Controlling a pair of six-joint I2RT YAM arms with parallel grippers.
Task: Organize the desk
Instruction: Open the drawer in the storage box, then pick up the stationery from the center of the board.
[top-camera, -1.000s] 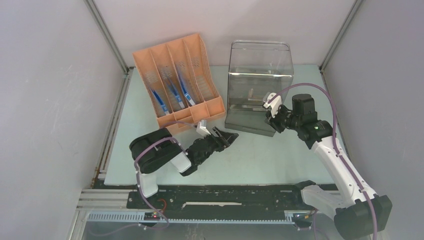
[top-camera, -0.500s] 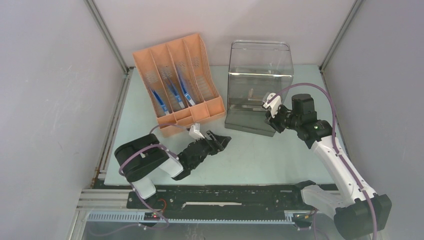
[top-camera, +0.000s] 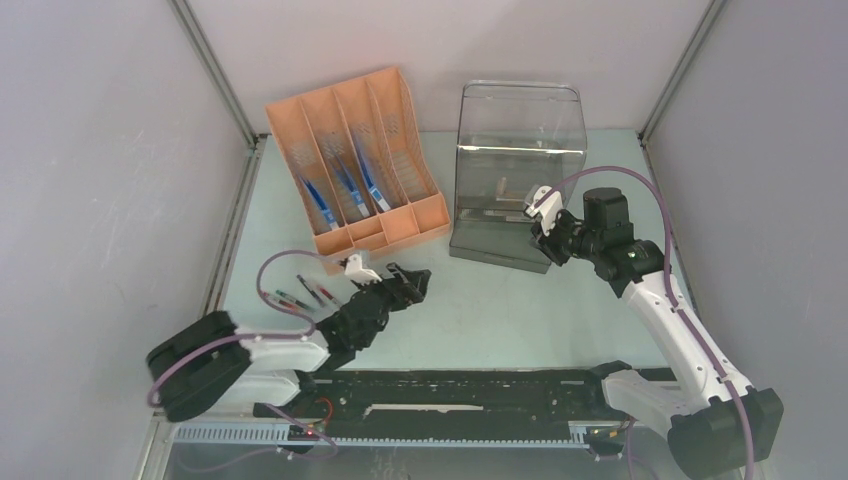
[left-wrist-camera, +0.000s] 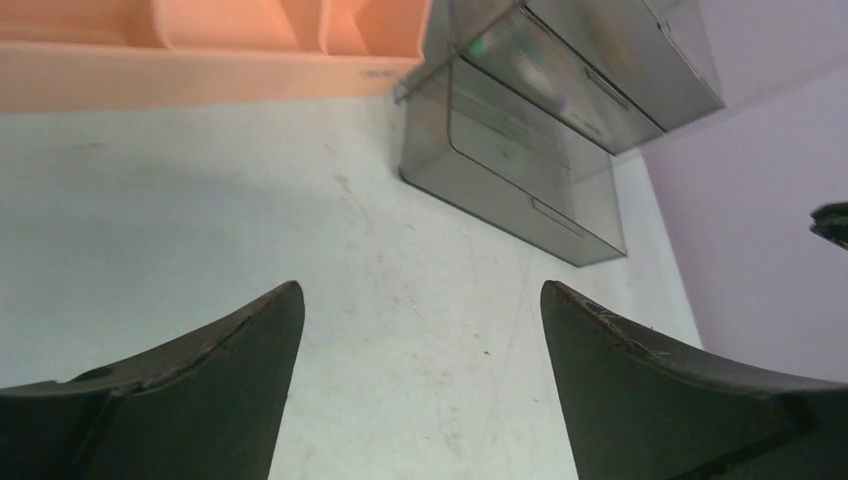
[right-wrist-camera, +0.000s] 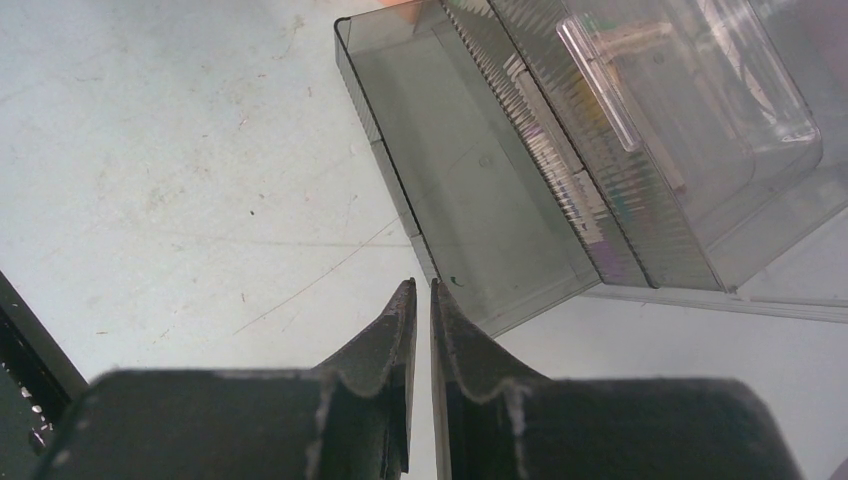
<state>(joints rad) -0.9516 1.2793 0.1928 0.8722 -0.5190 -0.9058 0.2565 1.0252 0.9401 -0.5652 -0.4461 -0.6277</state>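
The desk is a pale mint-green tabletop. My left gripper hangs low over its middle, open, with only bare desk between its fingers. My right gripper is shut and holds nothing. It sits at the front right corner of the clear drawer box. In the right wrist view its tips point at the corner of the pulled-out smoky drawer. Four pens lie on the desk to the left of my left gripper.
An orange slotted organizer with blue items in its slots stands at the back left, and its front edge shows in the left wrist view. Aluminium rails and grey walls border the desk. A black rail strip runs along the front.
My left arm has drawn back toward the front left, which uncovered the pens, and its gripper has opened wider. The right arm has not moved.
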